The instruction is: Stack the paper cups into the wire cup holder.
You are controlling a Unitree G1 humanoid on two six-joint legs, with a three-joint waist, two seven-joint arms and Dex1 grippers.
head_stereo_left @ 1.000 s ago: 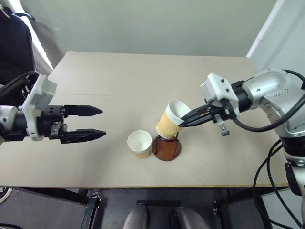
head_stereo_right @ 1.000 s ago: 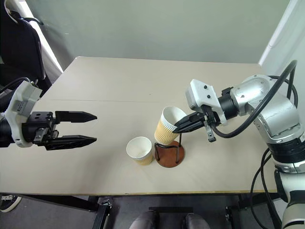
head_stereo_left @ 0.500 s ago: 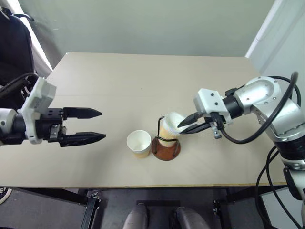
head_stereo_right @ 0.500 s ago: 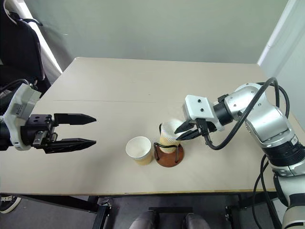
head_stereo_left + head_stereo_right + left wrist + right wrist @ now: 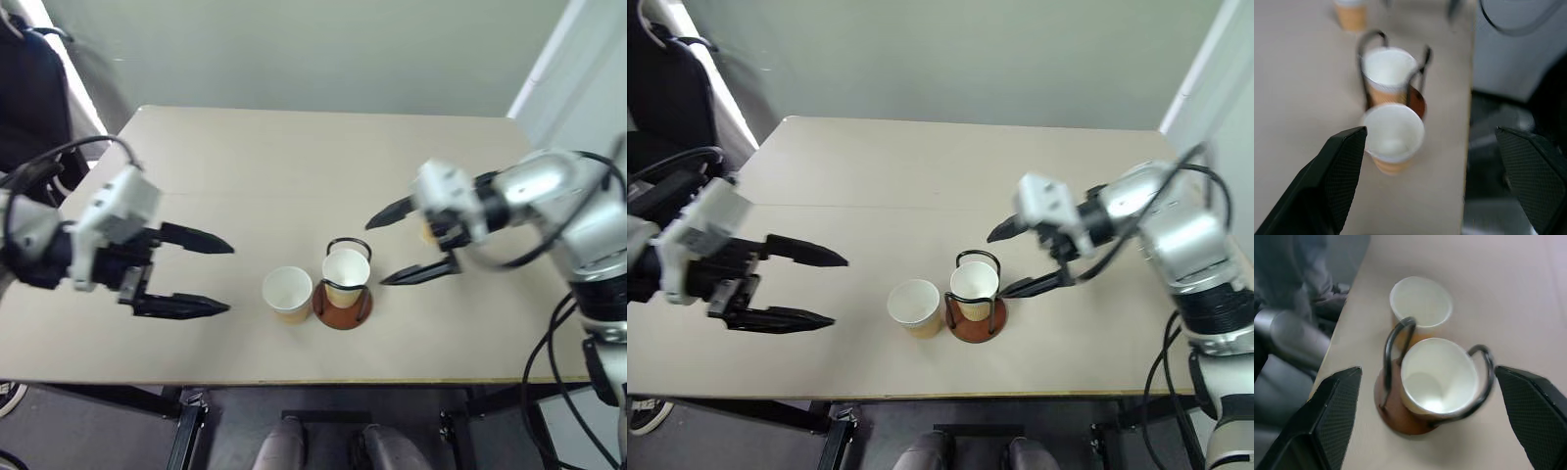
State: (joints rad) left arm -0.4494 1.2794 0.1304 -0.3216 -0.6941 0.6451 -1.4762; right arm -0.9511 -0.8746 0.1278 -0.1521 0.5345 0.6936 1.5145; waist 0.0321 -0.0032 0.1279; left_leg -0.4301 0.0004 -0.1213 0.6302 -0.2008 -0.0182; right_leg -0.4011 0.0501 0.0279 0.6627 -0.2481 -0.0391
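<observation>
beige table [image 5: 294,147] — cup [image 5: 346,273] in holder [image 5: 342,305], both grippers [image 5: 191,272] [image 5: 402,245] spread, empty.

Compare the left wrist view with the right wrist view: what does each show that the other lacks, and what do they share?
Left wrist view alone: a third paper cup standing beyond the wire cup holder, and the open left pincer.
Right wrist view alone: the open right pincer.
Both: one upright cup in the holder, and a loose cup standing on the table right beside the holder.
</observation>
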